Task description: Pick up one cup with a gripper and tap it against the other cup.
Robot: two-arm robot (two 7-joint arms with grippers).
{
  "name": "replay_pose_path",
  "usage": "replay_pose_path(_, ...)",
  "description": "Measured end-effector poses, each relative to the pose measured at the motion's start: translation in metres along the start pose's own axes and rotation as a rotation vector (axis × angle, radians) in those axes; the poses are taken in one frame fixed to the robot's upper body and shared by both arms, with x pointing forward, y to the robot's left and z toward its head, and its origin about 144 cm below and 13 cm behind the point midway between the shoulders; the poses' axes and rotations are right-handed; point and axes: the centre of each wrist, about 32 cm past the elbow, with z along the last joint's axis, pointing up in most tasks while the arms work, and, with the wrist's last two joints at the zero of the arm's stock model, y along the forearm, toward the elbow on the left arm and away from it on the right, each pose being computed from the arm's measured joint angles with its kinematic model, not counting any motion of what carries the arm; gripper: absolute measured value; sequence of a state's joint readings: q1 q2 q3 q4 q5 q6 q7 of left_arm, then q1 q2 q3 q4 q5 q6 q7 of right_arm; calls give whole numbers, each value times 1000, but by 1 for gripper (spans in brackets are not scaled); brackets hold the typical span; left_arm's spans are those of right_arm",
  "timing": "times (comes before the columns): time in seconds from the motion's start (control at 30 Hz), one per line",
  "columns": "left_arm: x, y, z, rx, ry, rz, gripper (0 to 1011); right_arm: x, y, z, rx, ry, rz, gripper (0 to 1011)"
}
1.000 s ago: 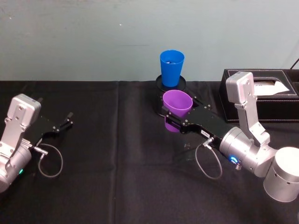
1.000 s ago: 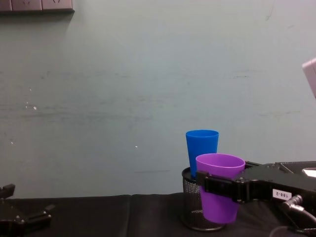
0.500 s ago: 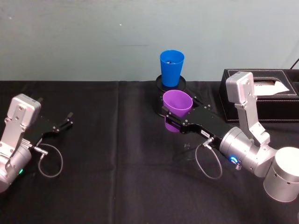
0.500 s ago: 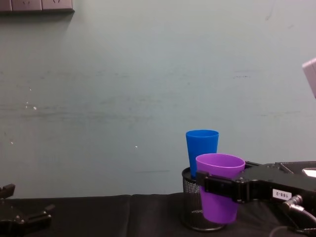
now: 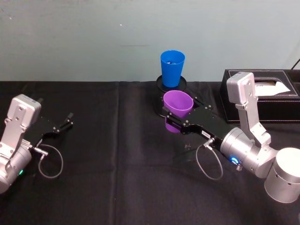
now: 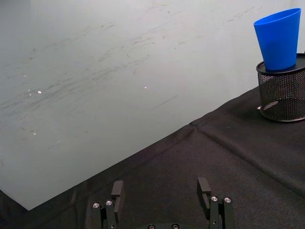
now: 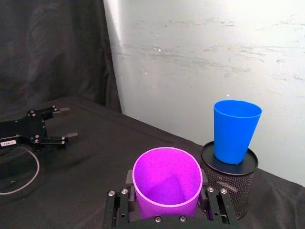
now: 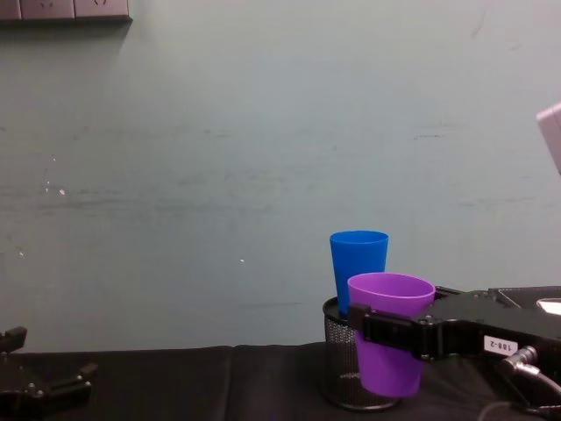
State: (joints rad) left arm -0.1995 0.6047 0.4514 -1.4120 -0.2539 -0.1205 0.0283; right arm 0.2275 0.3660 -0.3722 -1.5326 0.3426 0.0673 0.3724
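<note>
The right gripper (image 7: 167, 192) clamps the purple cup (image 7: 165, 168), which the right wrist view shows apart from the blue cup (image 7: 236, 131); the left gripper (image 6: 160, 190) lies spread-fingered at far left.

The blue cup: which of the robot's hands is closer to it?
Right. The right hand, holding the purple cup, is just in front of the blue cup; the left hand rests far to its left.

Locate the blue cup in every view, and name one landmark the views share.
Head view: blue cup at top centre.
Left wrist view: far beyond the open left end effector, at.
Right wrist view: just beyond the purple cup, at.
Chest view: low, right of centre, behind the purple cup.
Shared landmark: the black mesh holder it stands on.
</note>
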Motion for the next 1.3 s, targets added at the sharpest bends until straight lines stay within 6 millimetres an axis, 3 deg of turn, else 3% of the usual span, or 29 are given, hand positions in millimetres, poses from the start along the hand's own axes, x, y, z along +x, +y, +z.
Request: replay_pose_path(1.3, 0, 0, 0, 0, 0, 0, 1000, 0, 0, 0, 0, 0, 0, 734)
